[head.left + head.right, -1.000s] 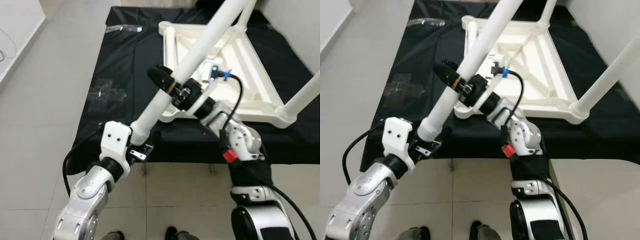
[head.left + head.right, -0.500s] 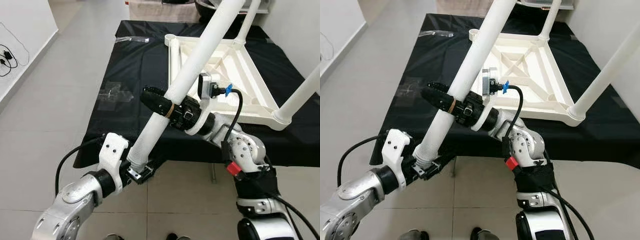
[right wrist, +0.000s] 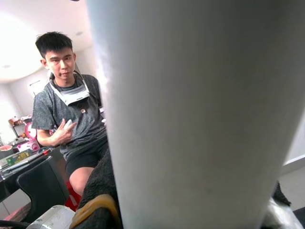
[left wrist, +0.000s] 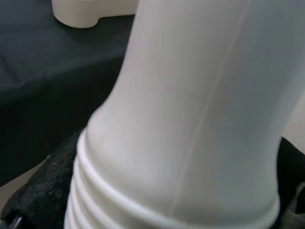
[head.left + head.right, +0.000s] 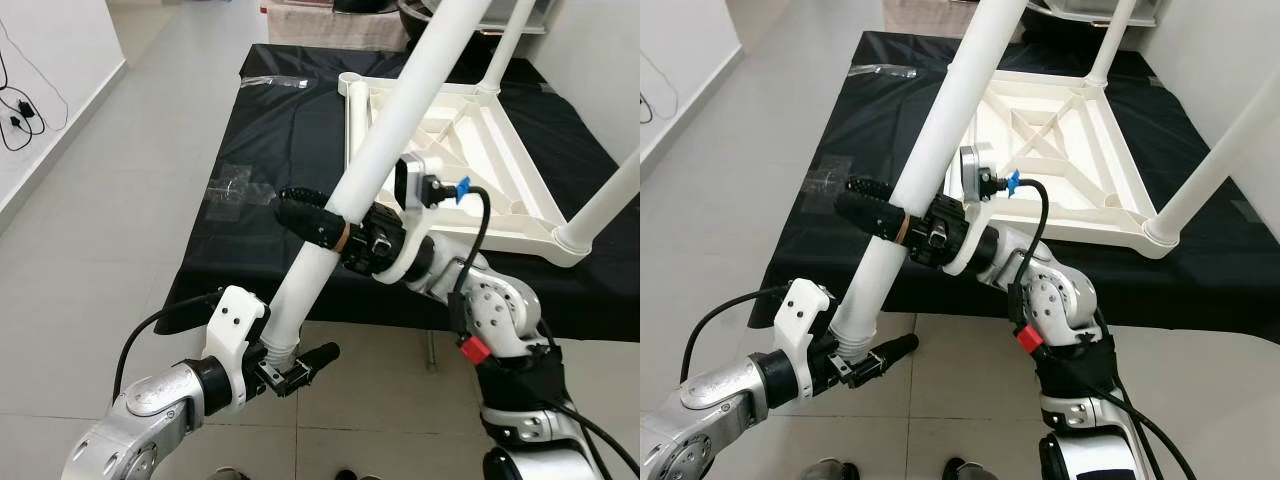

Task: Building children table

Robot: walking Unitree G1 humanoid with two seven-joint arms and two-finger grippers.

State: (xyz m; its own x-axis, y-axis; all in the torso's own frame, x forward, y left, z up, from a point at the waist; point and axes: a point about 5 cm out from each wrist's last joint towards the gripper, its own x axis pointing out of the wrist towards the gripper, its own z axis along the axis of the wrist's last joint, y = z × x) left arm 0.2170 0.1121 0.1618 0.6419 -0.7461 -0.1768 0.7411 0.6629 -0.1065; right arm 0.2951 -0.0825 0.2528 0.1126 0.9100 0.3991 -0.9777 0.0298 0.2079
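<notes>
Left eye view gives us the white plastic tabletop frame (image 5: 500, 150), ribbed and upside down on the black cloth-covered table (image 5: 290, 150), presumably so legs can screw into its corners. Over that table's near edge we hold the long smooth white tube leg (image 5: 380, 160) slanted. Our right gripper (image 5: 315, 222) clamps its middle, while our left gripper (image 5: 290, 368) pinches its threaded lower end.

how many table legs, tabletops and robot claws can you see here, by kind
white table legs: 4, one held, one at the far corner, one at the near right corner, one lying along the frame's left side
white tabletop frame, upside down on the black cloth: 1
robot claws: 2, left claw, right claw
total: 7
</notes>
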